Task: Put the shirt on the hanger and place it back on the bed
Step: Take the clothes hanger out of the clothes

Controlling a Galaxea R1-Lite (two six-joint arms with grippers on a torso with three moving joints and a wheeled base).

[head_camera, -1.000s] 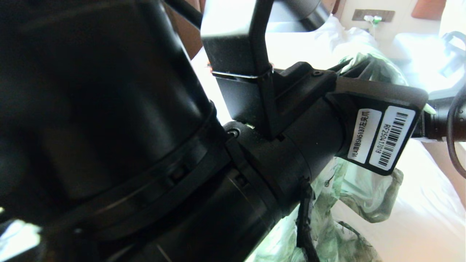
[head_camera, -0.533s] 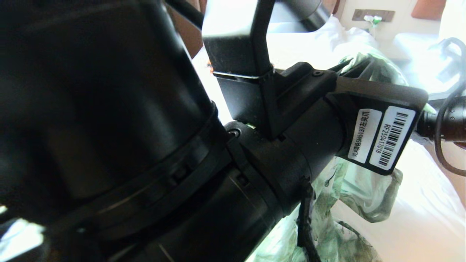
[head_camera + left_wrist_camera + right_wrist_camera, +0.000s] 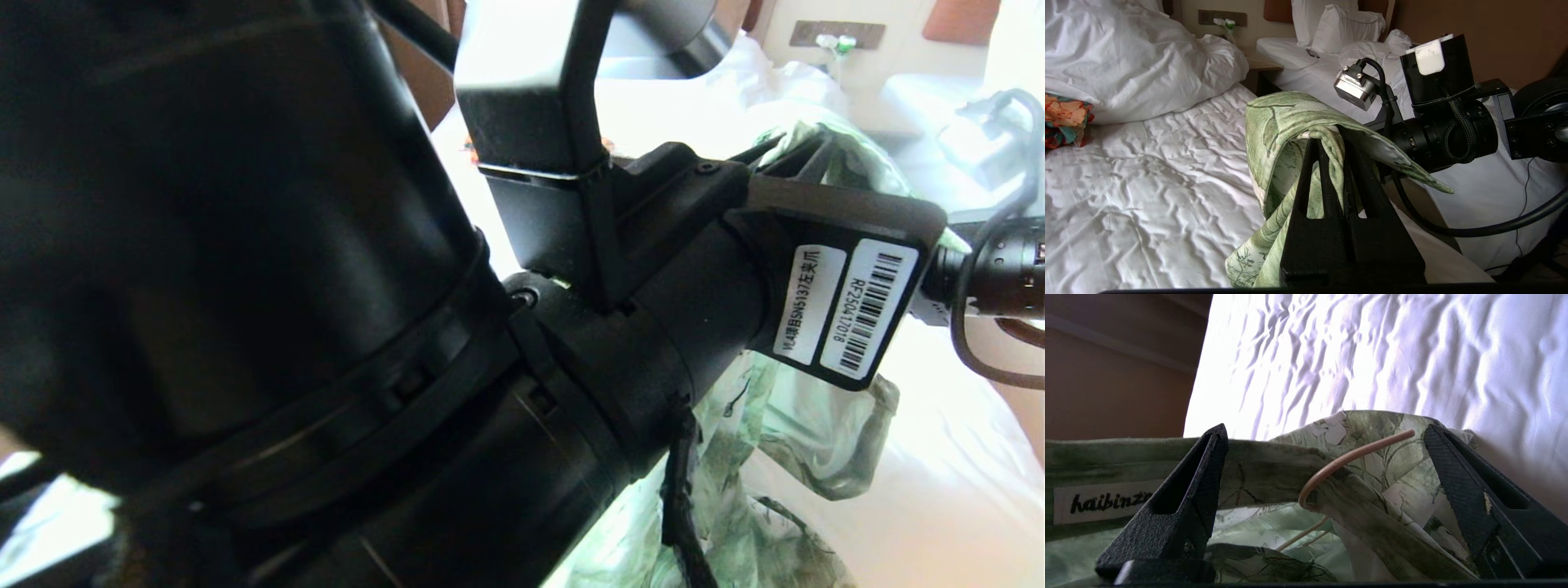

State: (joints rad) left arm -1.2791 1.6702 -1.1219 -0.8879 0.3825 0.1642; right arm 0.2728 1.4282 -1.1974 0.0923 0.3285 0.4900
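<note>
My left gripper [image 3: 1331, 143] is shut on a bunched fold of the green leaf-print shirt [image 3: 1278, 118] and holds it up over the bed [image 3: 1147, 171]. The shirt hangs down from it [image 3: 784, 457]. In the right wrist view the cream hanger [image 3: 1347, 461] pokes its hook out through the shirt's collar [image 3: 1404, 465], beside a "haibinz" neck label. My right gripper [image 3: 1326, 433] is open, its fingers standing wide on either side of the hook without touching it. From the left wrist camera the right arm [image 3: 1437, 130] reaches in behind the shirt, which hides its fingers.
My left arm [image 3: 326, 327] blocks most of the head view. An orange floral garment [image 3: 1061, 118] lies by the white duvet [image 3: 1139, 61]. A second white bed [image 3: 1298, 57] stands beyond a gap. The right arm's cable [image 3: 1494, 228] loops near the bed's edge.
The right arm's wrist has rolled and shifted at the right edge of the head view. The left gripper keeps its hold on the shirt in the same place.
</note>
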